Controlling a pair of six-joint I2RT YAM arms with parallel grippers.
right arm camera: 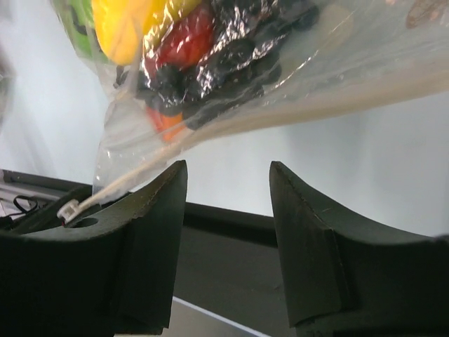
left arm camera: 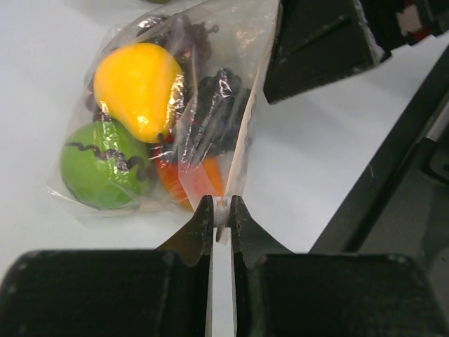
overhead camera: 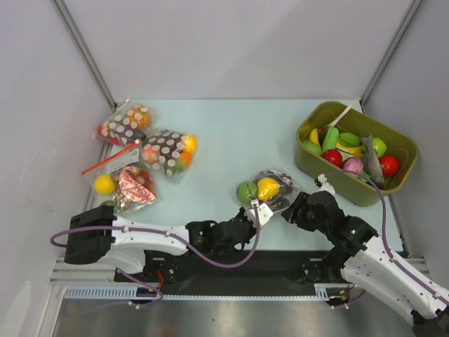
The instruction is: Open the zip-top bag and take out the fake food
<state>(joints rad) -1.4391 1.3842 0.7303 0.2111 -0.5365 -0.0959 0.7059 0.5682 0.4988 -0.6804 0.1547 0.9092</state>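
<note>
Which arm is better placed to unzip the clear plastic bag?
Likely left: the left end effector pinches the white zip strip of the clear plastic bag; the right end effector is open.

A pale blue-green table top (overhead camera: 231,133) is lying flat, with soft, even light falling across it. A plain grey-white back wall (overhead camera: 231,42) and side walls are enclosing it. A grey metal post (overhead camera: 83,50) is slanting up at each far corner. A black strip (overhead camera: 280,267) and a slotted light rail (overhead camera: 98,291) are running along the near edge

Crinkly, glossy clear-plastic zip-top bag (left arm camera: 175,105)
</note>
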